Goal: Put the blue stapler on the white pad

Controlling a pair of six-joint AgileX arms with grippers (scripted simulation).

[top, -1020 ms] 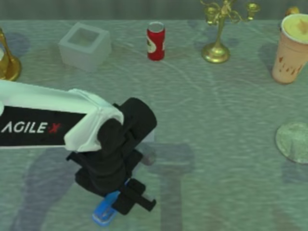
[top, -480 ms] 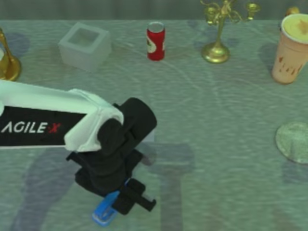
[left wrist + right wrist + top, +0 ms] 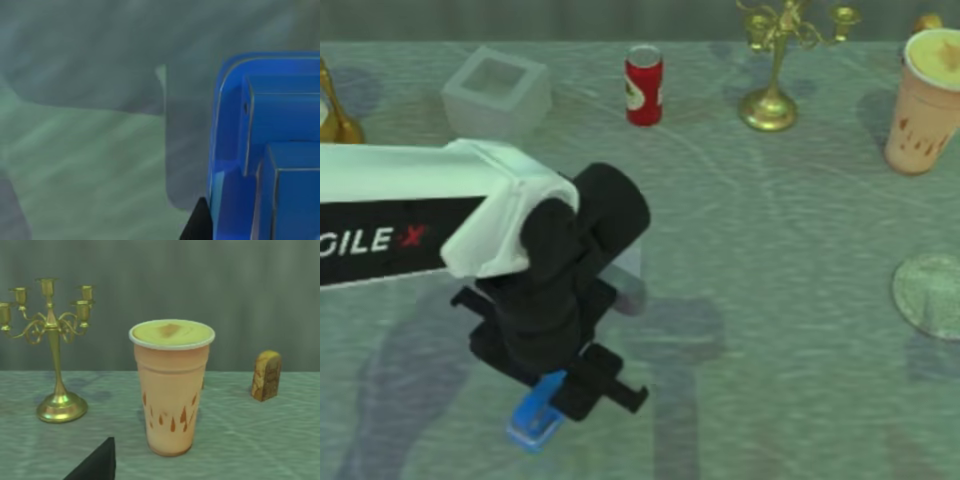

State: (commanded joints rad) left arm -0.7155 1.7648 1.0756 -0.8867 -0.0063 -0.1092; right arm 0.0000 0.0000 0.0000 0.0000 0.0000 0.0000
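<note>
Close to the counter's near edge, left of centre, the blue stapler (image 3: 535, 419) sits pinched in the left claw (image 3: 560, 395), bright blue with a paler base edge, half covered by the black wrist. Open counter (image 3: 770, 300) spreads rightward. Only a pale corner of the white pad (image 3: 630, 275) shows beside the arm. Farther back stand a red can (image 3: 643, 85) and a white box (image 3: 497, 93). The right claw shows only a black tip in its own wrist view.

Blue stapler (image 3: 533, 423), small, elongated, lay angled near front left of bench, partly hidden under arm. White pad (image 3: 631, 268) mostly hidden.
</note>
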